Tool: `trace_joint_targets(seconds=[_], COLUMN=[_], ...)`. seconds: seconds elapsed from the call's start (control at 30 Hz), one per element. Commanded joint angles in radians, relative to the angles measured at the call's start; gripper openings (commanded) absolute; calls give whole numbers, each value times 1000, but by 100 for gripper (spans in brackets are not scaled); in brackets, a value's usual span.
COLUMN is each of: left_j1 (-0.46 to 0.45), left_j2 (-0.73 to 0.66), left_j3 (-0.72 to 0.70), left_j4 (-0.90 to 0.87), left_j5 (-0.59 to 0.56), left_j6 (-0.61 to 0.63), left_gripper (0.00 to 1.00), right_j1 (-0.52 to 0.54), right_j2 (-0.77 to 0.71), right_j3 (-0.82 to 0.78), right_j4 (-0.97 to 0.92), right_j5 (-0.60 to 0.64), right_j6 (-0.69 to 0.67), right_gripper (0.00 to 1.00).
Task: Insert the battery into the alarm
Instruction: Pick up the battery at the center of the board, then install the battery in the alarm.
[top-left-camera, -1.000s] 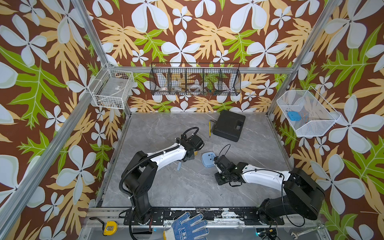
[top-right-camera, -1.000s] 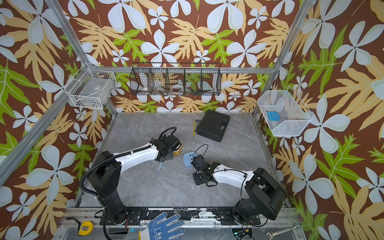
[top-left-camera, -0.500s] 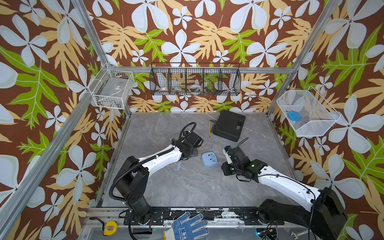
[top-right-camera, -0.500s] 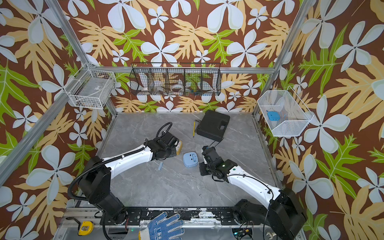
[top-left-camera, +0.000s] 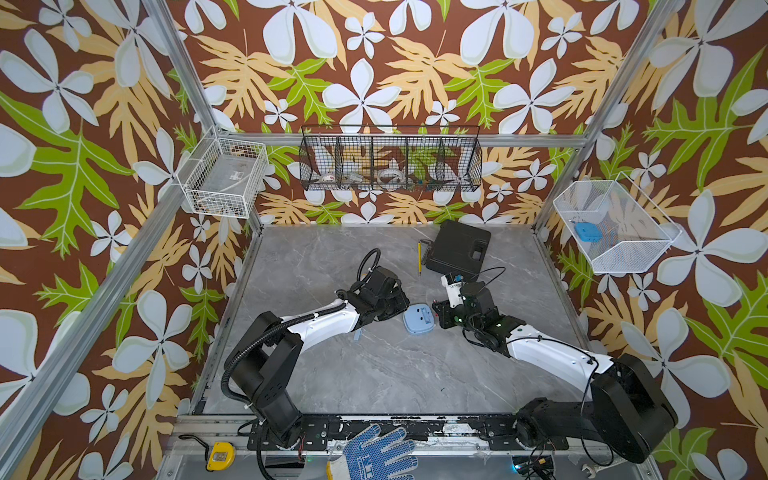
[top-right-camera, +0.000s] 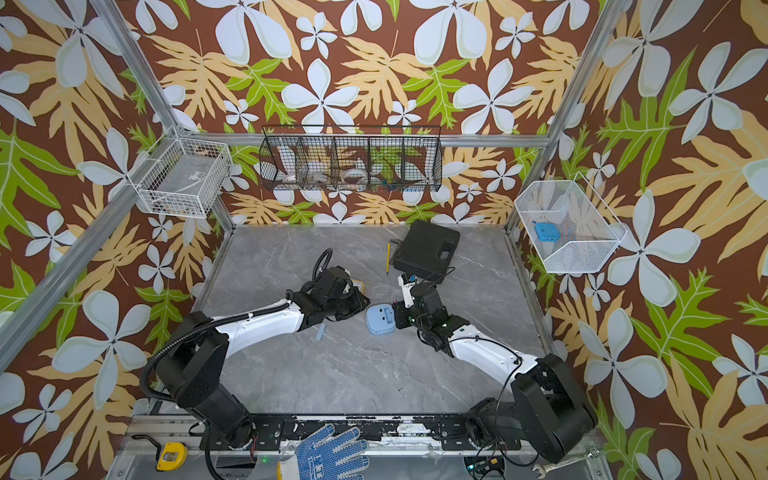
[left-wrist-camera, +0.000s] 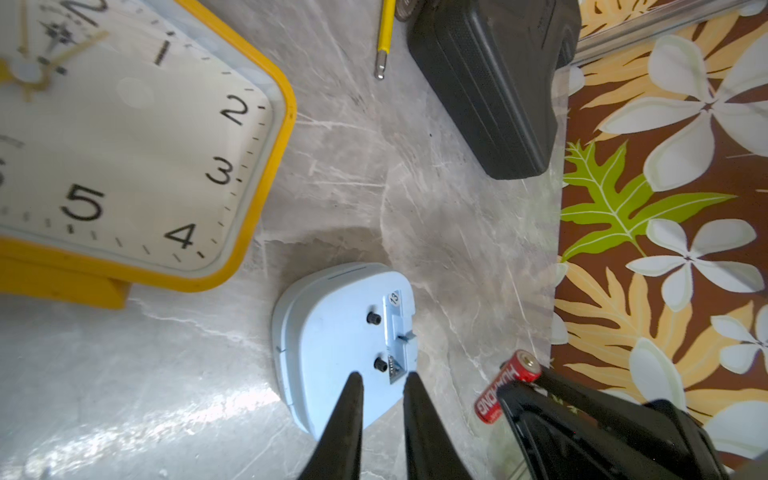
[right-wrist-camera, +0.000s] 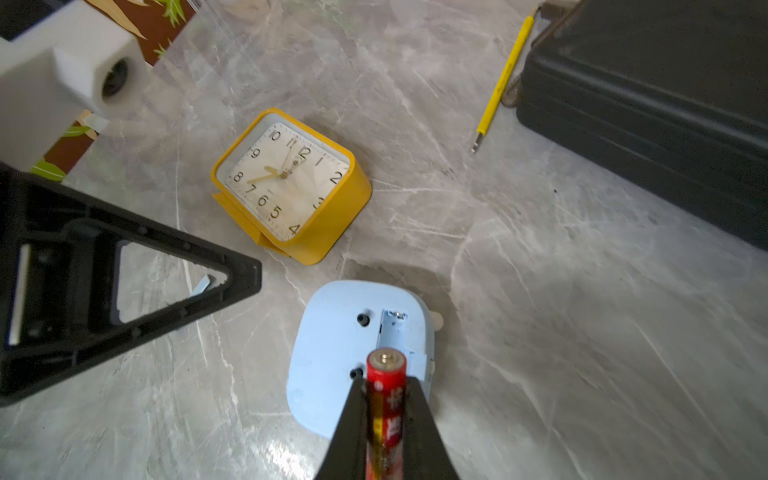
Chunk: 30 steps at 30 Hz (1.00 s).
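My right gripper (right-wrist-camera: 385, 380) was clamped on the battery (right-wrist-camera: 384, 361), near the face-down alarm (right-wrist-camera: 332, 353). My left gripper (left-wrist-camera: 382, 376) stood slightly apart, empty. The battery needed laying parallel to the open slot (right-wrist-camera: 392, 328), then pressing flat.

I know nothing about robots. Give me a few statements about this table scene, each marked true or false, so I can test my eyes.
1. The right gripper holds a red battery. True.
2. The battery sits inside the blue alarm clock. False: its battery compartment is open and empty, and the battery is in the gripper.
3. The yellow alarm clock lies face down. False: its dial is showing.
4. A yellow screwdriver lies beside the black case. True.
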Motion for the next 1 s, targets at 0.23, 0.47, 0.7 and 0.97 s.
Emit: trace_joint_targets(seconds=[0.23,0.47,0.7,0.97], left_j1=[1,1,1,1], left_j2=[3,23,25,40], left_j3=[-25,-23,-44,-38], left_j4=[73,78,94,97], left_j5=[38,54,53,63], left_j6=[-44,-50,-69,-72], left_gripper=[21,21,21,21], right_j1=[0,0,3,9], right_j2=[83,112,164,221], right_j3=[-83,-143,-141,-137], right_j4=[336,440,491,511], right_j5=[-58,-57,-63,-53], right_j6=[-44,-27,-14,-31], right_gripper=[13,13,13,12])
